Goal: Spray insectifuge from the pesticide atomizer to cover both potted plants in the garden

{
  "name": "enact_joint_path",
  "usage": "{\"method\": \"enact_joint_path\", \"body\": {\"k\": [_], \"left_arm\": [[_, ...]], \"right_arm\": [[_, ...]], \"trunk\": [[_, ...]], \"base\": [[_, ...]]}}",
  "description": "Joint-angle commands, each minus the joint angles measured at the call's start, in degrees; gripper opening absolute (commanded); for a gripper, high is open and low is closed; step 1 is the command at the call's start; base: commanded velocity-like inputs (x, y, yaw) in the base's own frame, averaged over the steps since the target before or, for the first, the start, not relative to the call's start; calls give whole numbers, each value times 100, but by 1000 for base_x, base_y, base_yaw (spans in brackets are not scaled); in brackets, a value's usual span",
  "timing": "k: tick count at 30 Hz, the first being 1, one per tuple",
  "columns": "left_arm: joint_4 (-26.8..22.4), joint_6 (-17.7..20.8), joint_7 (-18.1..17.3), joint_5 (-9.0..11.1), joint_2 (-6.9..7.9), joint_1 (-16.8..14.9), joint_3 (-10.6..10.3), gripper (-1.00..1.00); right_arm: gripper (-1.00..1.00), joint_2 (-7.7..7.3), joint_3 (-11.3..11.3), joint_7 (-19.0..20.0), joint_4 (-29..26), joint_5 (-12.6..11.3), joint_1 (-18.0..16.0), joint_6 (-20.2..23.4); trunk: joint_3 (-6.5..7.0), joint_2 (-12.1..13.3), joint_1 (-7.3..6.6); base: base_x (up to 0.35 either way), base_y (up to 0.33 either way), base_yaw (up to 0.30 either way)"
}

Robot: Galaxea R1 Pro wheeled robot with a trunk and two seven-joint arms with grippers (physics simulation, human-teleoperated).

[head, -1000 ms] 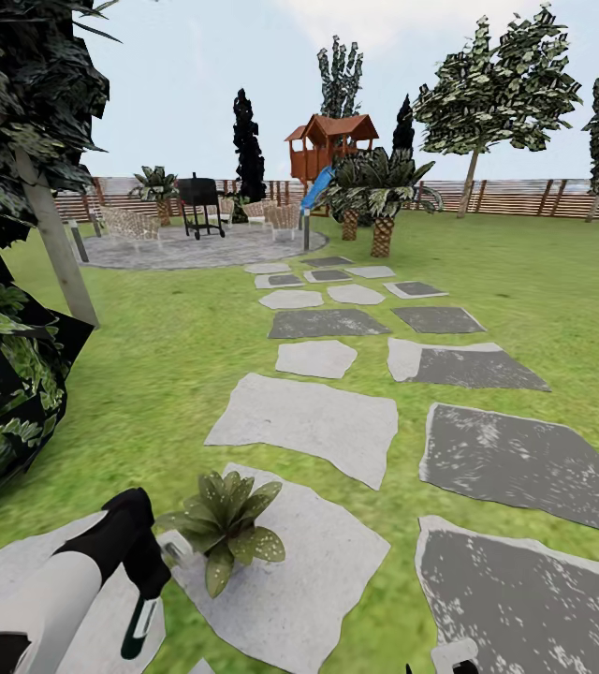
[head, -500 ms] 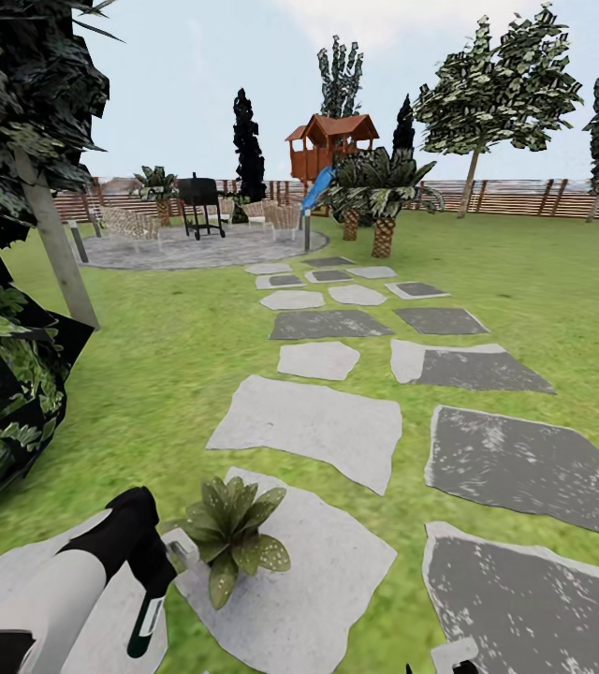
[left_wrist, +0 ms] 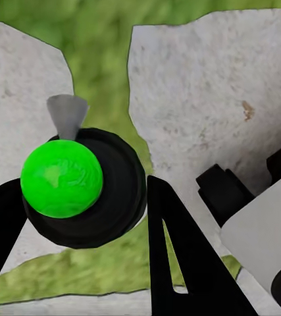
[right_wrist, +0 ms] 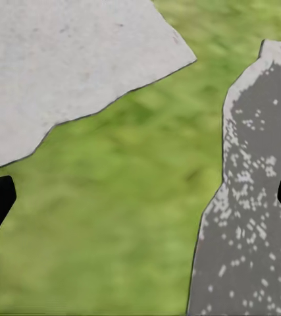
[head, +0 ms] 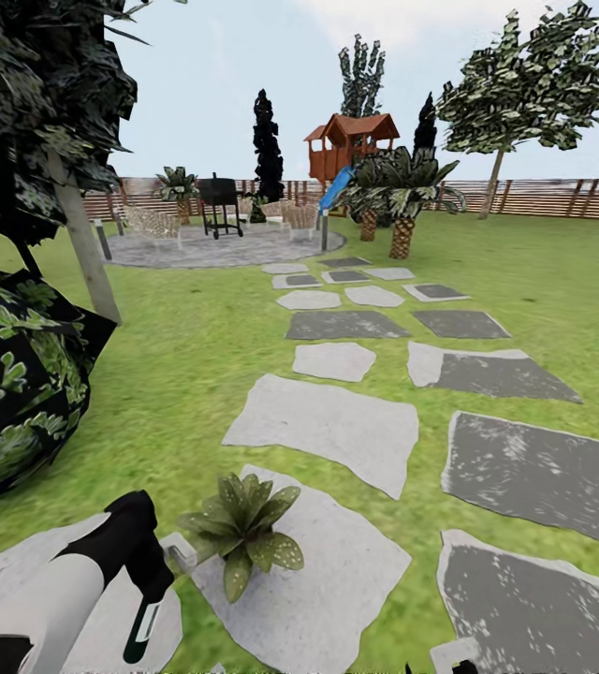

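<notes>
My view has swung slightly; my left gripper [left_wrist: 81,217] stays clenched on the pesticide atomizer [left_wrist: 81,187] just beside the potted plant [head: 243,526], ready to spray; right gripper's [right_wrist: 140,197] spread wide, empty.

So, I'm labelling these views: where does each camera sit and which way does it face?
Head view: on the head, facing forward and down the stepping stones; left gripper holds the pesticide atomizer beside a potted plant.
Left wrist view: on the left arm, looking down its fingers at the atomizer.
Right wrist view: on the right arm, facing grass; right gripper open.
Shared by head and left wrist: the atomizer.
</notes>
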Motion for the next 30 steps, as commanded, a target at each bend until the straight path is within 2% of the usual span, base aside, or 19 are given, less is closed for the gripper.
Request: {"method": "enact_joint_path", "body": {"k": [1, 9, 14, 19, 20, 23, 28, 30], "left_arm": [[-10, 50, -29, -19, -7, -1, -14, -100], [-10, 50, -23, -16, 6, -32, 3, -100], [-10, 50, -31, -15, 11, -68, 4, -100], [-10, 50, -40, -18, 25, -43, -6, -100], [-10, 50, -40, -21, 19, -27, -39, -100], [3, 46, -36, -17, 24, 4, -369, -100], [74, 41, -20, -13, 51, 11, -455, -100], [89, 41, -20, -8, 131, 28, -446, -100]], "right_arm": [[100, -1, 45, -59, 5, 42, -4, -2], [100, -1, 45, -59, 5, 42, -4, -2], [100, -1, 45, -59, 5, 42, -4, -2], [100, -6, 45, -59, 5, 42, -4, -2], [100, -8, 45, -59, 7, 42, -4, -2], [100, -10, 45, -59, 9, 42, -4, -2], [100, -11, 45, -59, 6, 42, -4, -2], [100, -10, 45, -59, 5, 42, -4, -2]], "trunk": [[-5, -2, -2], [-5, -2, -2], [-5, -2, -2], [-5, -2, -2], [-5, -2, -2], [-5, -2, -2], [-5, -2, -2], [-5, -2, -2]], "base": [[-191, 192, 3], [-187, 257, -195], [-9, 330, -257], [118, 201, -64], [31, 38, -7], [8, 9, -2], [1, 1, 0], [0, 0, 0]]}}
